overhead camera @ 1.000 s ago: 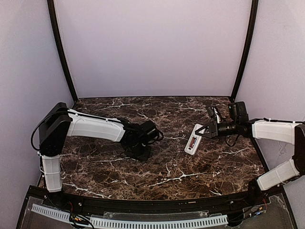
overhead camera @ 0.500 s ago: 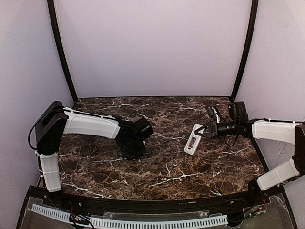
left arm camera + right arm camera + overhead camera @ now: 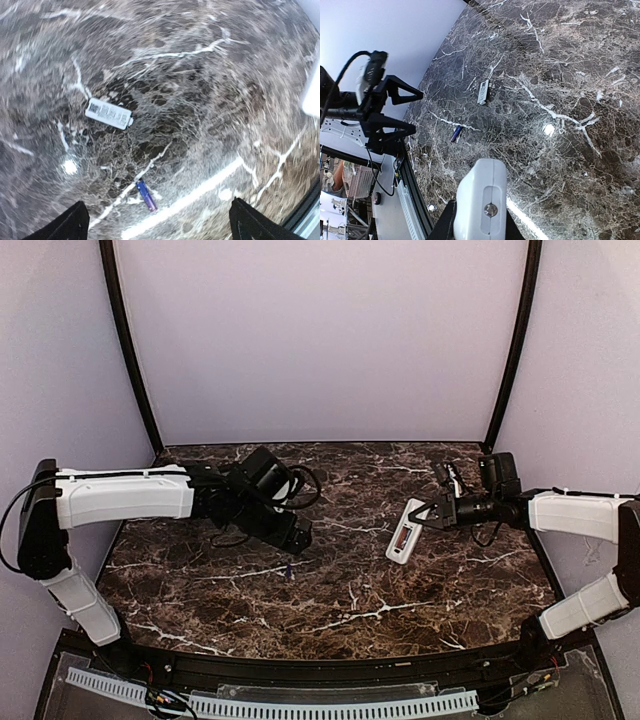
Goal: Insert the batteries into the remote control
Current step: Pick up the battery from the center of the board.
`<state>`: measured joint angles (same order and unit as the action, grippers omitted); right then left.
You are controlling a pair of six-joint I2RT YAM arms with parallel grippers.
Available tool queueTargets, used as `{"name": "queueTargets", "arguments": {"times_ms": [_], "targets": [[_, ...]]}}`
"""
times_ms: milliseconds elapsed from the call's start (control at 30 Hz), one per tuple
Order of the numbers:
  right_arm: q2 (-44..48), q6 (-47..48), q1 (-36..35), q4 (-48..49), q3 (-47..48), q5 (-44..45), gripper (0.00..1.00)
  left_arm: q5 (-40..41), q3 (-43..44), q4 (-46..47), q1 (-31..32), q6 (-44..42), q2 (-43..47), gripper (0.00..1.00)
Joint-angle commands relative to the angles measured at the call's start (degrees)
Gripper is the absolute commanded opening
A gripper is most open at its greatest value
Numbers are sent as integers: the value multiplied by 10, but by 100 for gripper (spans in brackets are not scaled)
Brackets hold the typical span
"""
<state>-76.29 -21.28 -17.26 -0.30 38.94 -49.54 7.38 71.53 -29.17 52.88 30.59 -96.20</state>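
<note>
1. Remote control [image 3: 402,537]: white oblong handset gripped at its far end and slanting down toward the worktop [image 3: 440,590]. It is well to the right of the battery, and a dark recess shows on its upturned face. Whether its low end touches the marble cannot be told.
2. Right claw [image 3: 418,513]: closed on the remote control.
3. Battery [image 3: 146,195]: one slim bluish-purple cylinder lying flat on the dark veined worktop.
4. Left claw [image 3: 159,222]: fingers [image 3: 75,225] spread wide with nothing between them. It hangs above the battery, clear of it.
5. Battery cover [image 3: 108,113]: small white labelled plate lying flat near the battery, not touching it.
</note>
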Motion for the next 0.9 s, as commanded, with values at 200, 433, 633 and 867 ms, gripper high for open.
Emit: {"name": "queueTargets", "arguments": {"times_ms": [200,433,633,867], "targets": [[7,4,-5,28,1,-15,0,-63,-119,56,-7,-659,126,99],[8,6,-5,28,-1,-17,0,-117,-168,89,-57,-809,114,89],[3,3,-5,40,-3,-23,0,-154,-148,73,-64,-835,67,89],[7,-1,-5,50,-11,-24,0,-134,-86,42,-67,-887,-18,84]]}}
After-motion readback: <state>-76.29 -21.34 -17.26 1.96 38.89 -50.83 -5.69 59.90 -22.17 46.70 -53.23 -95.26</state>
